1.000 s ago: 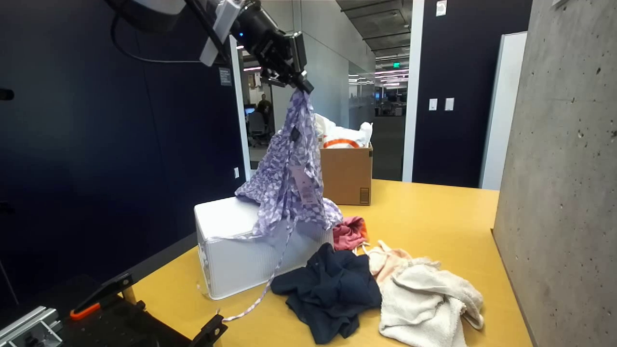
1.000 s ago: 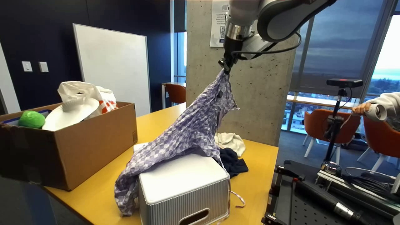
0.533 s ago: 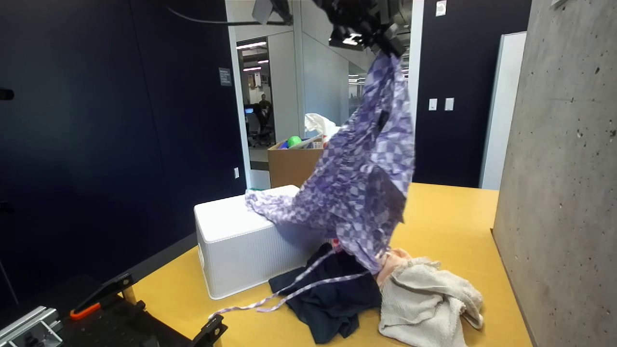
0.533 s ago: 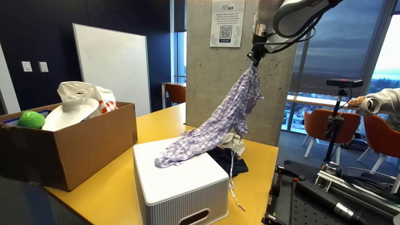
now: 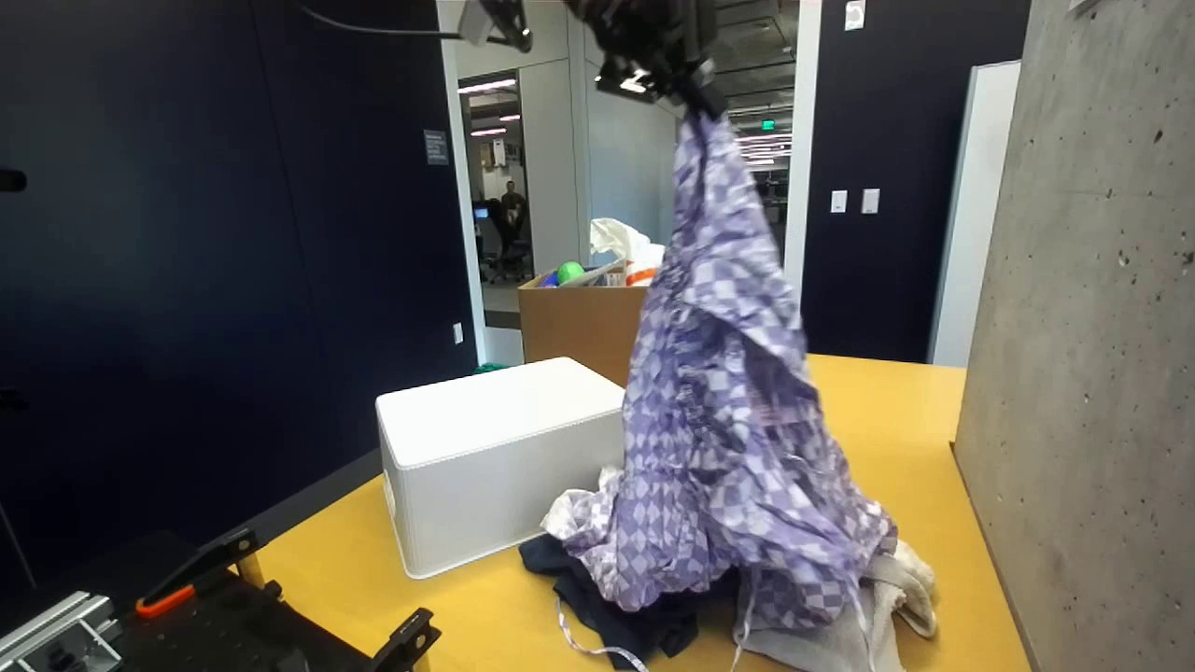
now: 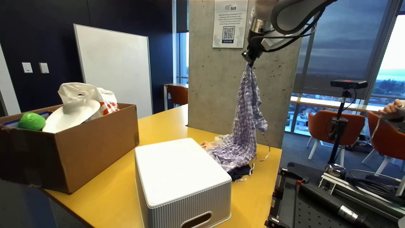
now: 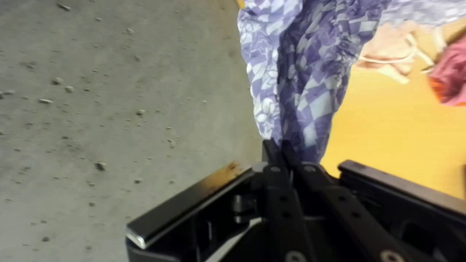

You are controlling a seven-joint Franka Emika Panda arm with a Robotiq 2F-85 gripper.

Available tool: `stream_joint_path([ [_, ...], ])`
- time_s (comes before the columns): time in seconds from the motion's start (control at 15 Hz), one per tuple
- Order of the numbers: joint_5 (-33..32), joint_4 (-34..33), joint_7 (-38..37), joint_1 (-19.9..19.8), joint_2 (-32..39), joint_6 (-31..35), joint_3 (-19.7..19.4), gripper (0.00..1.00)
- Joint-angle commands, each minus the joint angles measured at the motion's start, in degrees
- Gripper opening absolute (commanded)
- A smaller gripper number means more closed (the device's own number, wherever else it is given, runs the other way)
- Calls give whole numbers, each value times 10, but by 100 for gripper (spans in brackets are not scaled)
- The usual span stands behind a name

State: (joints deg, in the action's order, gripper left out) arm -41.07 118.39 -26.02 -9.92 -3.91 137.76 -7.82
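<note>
Pinched purple checked cloth [image 6: 245, 117] tight in gripper [image 7: 277, 144]; hung toward six o'clock in both exterior views, near vertical lengthwise; draped over navy cloth [image 5: 644, 625].

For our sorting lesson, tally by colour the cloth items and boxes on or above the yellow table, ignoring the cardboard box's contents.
Purple checked cloth: 1
Navy cloth: 1
Cream cloth: 1
Peach cloth: 1
Pink-and-orange cloth: 1
White box: 1
Brown cardboard box: 1
Total in sight: 7; others may be hidden
</note>
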Motion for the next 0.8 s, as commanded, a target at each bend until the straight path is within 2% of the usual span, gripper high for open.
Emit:
stream_joint_path([
  [0.0,55,4,3,54,8,10,50,1],
  [0.47,150,-25,7,163,-30,1,159,1],
  [0.73,184,-57,18,187,-29,7,195,1],
])
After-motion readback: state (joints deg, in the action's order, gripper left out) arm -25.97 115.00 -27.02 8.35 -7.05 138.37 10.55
